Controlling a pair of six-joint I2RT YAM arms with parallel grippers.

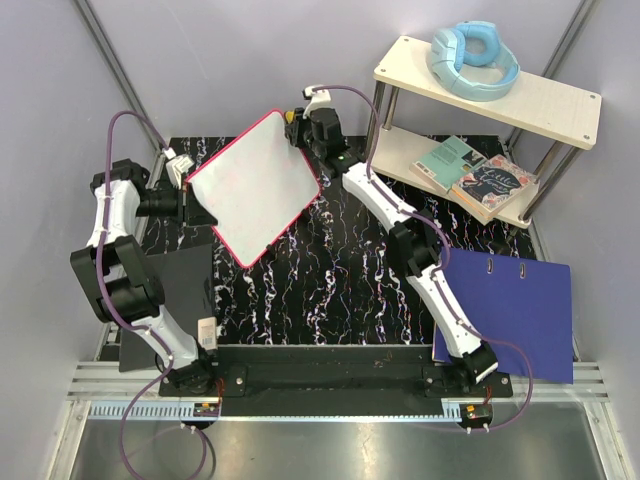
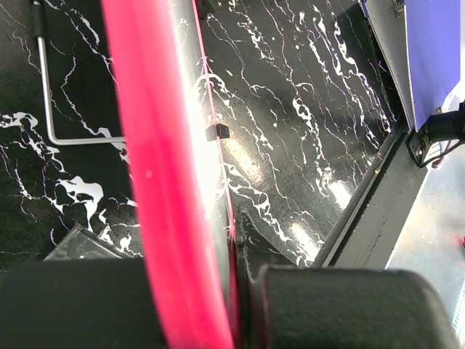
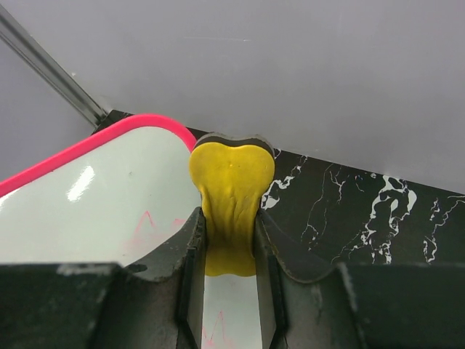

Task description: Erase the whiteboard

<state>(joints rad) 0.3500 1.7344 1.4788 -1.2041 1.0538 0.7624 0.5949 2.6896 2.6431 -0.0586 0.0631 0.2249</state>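
The black marbled table (image 1: pixel 330 270) is partly taken up by the whiteboard (image 1: pixel 255 185), which is held up off it at a tilt near the back left, not lying flat. It's clamped by its left edge in the left gripper (image 1: pixel 192 195). In the left wrist view the red-pink rim (image 2: pixel 156 182) is seen pinched between the closed fingers.

The right gripper (image 1: pixel 298 128) is parked at the board's upper right corner, fingers squeezed onto a yellow eraser (image 3: pixel 231 196) hard enough that it's visibly deformed. Whether the eraser is actually touching the surface can't be told from these views.

Faint pink marks (image 3: pixel 149 224) are seen on the board just beside the eraser, so the wiping can't be called finished. Judged from this, the setup is done (board steadied, eraser gripped and brought over) and at least that corner is left to be wiped. From above the rest looks white — though anything faint would be lost there.
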